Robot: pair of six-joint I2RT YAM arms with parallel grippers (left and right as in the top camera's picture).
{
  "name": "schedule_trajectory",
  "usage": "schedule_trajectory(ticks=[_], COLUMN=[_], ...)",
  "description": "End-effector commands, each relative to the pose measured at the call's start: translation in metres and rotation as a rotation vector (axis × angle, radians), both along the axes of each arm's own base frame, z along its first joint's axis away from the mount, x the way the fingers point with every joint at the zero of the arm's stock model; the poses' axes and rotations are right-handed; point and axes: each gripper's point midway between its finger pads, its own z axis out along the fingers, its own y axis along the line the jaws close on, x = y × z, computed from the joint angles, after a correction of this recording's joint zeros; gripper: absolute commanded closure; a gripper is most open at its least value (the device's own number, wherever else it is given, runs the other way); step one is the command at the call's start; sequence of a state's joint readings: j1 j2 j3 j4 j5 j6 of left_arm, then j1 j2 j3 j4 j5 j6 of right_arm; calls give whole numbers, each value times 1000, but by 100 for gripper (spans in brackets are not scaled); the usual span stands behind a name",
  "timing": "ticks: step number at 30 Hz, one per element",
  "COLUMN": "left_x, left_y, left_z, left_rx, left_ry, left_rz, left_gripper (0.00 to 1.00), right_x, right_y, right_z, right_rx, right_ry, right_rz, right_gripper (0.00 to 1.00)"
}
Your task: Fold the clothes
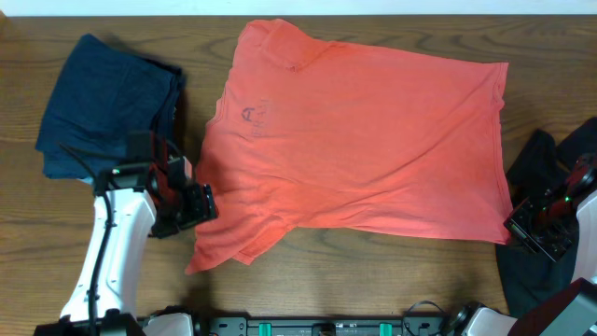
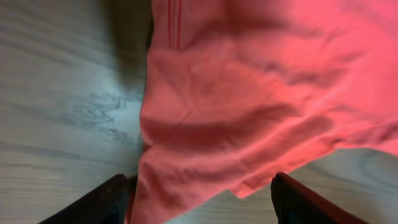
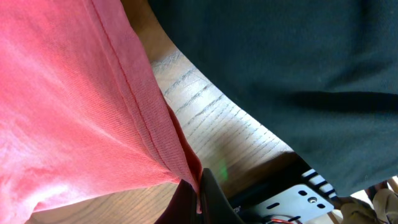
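The coral-red T-shirt (image 1: 364, 140) lies spread face down across the table's middle, its lettering showing faintly through near the collar. My left gripper (image 1: 201, 207) is open at the shirt's left sleeve, and the sleeve cloth (image 2: 205, 155) lies below its two fingers (image 2: 199, 205). My right gripper (image 1: 518, 227) is shut on the shirt's bottom right hem corner (image 3: 180, 162), pinched between its fingers (image 3: 200, 186). A navy garment (image 1: 107, 103) lies folded at the far left. A black garment (image 1: 550, 168) lies at the right edge, also in the right wrist view (image 3: 298, 68).
The wooden table (image 1: 373, 271) shows bare along the front between the arms. The arm bases and a dark rail (image 1: 326, 327) sit at the front edge. The black garment lies close to my right arm.
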State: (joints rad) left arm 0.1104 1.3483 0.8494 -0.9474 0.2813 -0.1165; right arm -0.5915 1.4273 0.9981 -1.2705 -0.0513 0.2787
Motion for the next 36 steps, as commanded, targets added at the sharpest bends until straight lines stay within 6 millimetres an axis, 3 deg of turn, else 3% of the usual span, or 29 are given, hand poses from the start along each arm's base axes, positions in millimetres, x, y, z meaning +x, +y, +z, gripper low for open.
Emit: schedule_trajectory(ticks=[1,8,14,21,28,31,36], left_x=[-17,-40,-34,-22,-22,-24,-26], left_y=[0,-8,-7,-5,-6,-6,-5], left_z=[-25,-55,-76,-89,-85,-73,-33], left_rx=[-4,-46,-48,-45,-47,-51,-64], left_ry=[80,243,276,249,258,297,352], left_rz=[38,94,92,92,91,77,8], left_gripper=[26,26,27,45,91,94,94], right_x=[1,3,7,8,10,9,2], right_y=[-8,-10,-10,-10,-12,-12,-7], right_z=[5,5,4,4,4,4,5], right_rx=[-39,-44,-44,-44,-50,-49,-28], right_ry=[-11,-19,-38,-42,-50,-48,-18], right_rz=[-20,-20,-21,-5,-5,-2,-3], right_gripper=[99,99,99,99,99,99,99])
